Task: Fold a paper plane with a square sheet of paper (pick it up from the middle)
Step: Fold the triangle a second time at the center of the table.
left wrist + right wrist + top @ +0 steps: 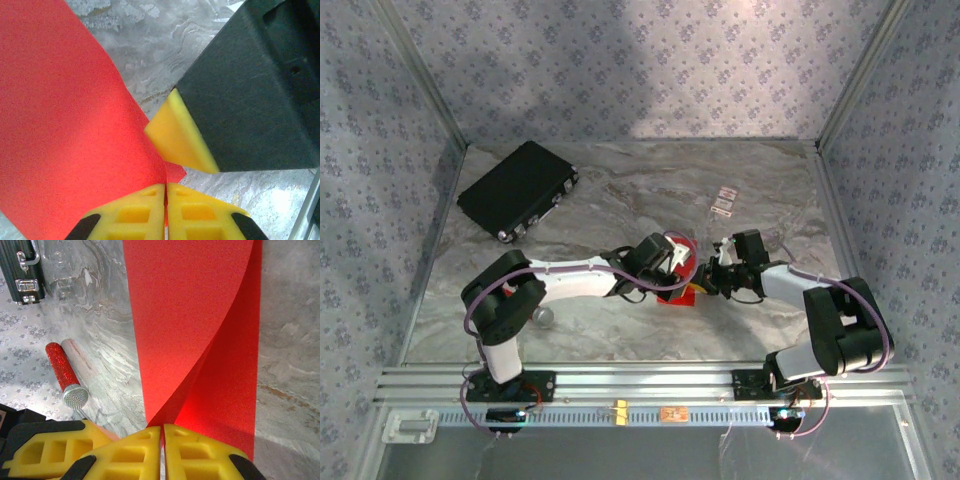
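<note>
The square sheet of paper (684, 246) is bright red and hangs lifted above the marble table, between the two arms at the table's middle. My left gripper (165, 187) is shut on one edge of the sheet (65, 125), which bows away to the left. My right gripper (162, 429) is shut on the sheet (190, 315) too; here the paper curls over itself and two layers meet at the jaws. In the top view the left gripper (672, 264) and the right gripper (706, 272) nearly touch. One right fingertip (180, 135) shows close in the left wrist view.
A black case (517, 190) lies at the back left, also seen in the right wrist view (20, 267). A small red cylinder with a grey end (65, 372) lies on the table left of the paper. Two small cards (723, 203) lie at the back right. Patterned walls enclose the table.
</note>
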`<state>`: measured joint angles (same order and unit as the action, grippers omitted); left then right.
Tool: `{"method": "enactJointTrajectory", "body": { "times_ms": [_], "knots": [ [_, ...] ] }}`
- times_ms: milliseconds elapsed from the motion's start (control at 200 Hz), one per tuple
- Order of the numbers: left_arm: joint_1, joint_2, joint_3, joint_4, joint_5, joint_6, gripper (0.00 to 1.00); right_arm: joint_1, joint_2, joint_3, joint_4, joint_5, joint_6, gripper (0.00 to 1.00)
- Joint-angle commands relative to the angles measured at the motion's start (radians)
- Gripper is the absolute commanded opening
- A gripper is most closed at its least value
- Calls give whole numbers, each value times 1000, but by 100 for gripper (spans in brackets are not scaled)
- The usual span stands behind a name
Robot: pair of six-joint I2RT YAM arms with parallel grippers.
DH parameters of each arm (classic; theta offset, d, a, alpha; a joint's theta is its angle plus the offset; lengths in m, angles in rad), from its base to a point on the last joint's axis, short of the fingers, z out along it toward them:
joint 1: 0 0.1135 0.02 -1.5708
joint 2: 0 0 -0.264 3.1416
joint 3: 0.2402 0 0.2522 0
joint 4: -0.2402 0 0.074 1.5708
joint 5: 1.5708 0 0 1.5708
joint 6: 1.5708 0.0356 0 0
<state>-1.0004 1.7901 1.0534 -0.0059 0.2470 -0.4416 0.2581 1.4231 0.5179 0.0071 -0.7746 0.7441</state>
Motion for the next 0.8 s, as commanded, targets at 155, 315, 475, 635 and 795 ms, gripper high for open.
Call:
{"method": "enactJointTrajectory", "body": {
  "times_ms": [155,315,475,635,795],
  "knots": [
    [18,13,31,-25,6,19,0,3,-26,-14,-46,61,-6,12],
    [20,0,27,-28,16,-36,0,18,-66,-33,-125,177,-12,9],
    [20,-6,10,-3,22,-101,0,50,-76,-84,-50,183,44,8],
    [16,-12,2,3,19,-165,0,58,-76,-74,-69,197,34,8],
    [-12,-31,-6,-6,-28,-223,0,56,-99,-58,-128,234,3,8]
  ]
}}
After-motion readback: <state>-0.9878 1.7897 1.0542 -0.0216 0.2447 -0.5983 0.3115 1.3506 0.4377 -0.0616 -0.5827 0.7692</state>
